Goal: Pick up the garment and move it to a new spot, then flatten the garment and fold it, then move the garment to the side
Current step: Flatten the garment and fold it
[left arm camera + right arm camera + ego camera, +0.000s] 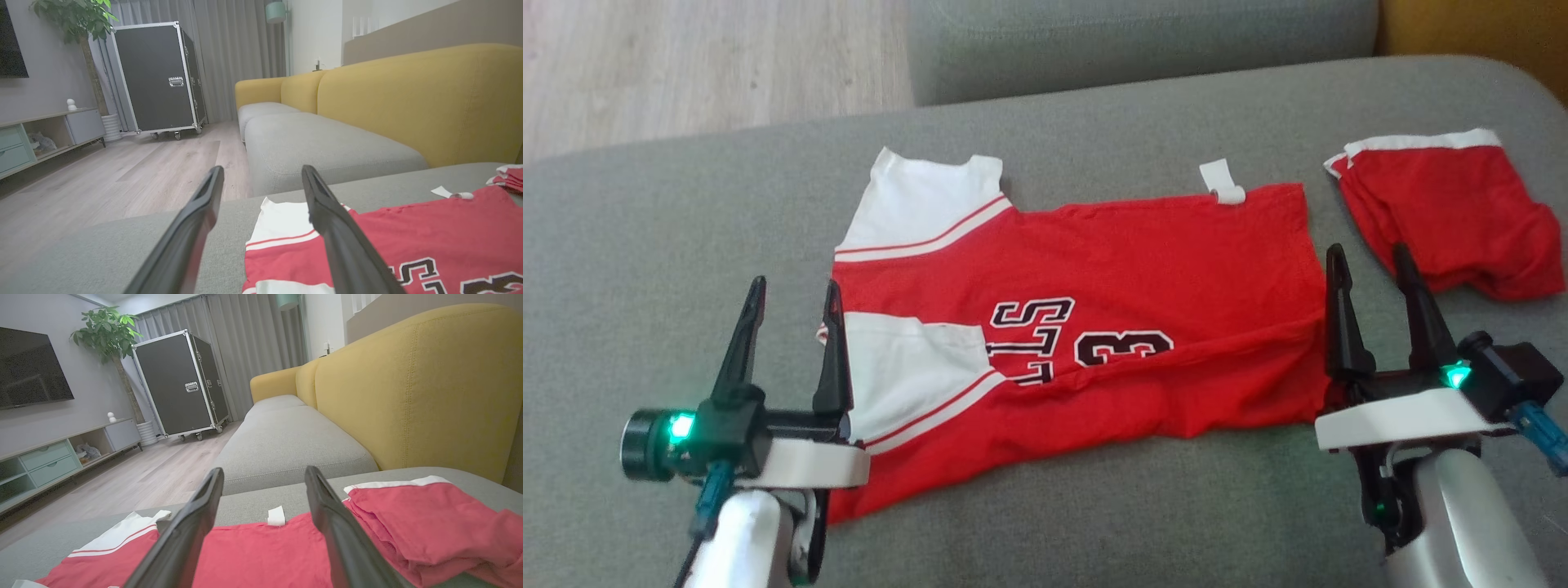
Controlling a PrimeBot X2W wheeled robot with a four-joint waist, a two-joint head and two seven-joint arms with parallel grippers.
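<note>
Grey sofa seat [1094, 506], red jersey [1143, 269] lying flat across the middle of it, so I reckon I'm at the folding step.

Left gripper [792, 286] sits over the sleeve end and right gripper [1368, 249] over the hem end, both spread wide with nothing in them. The jersey's near long side looks turned over already. Next I'd pinch both ends together and lift evenly, steering clear of the shorts [1445, 220] by the far right corner.

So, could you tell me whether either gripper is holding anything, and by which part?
Nothing is held: the left gripper and right gripper both stand open near the red-and-white fabric jersey.
</note>
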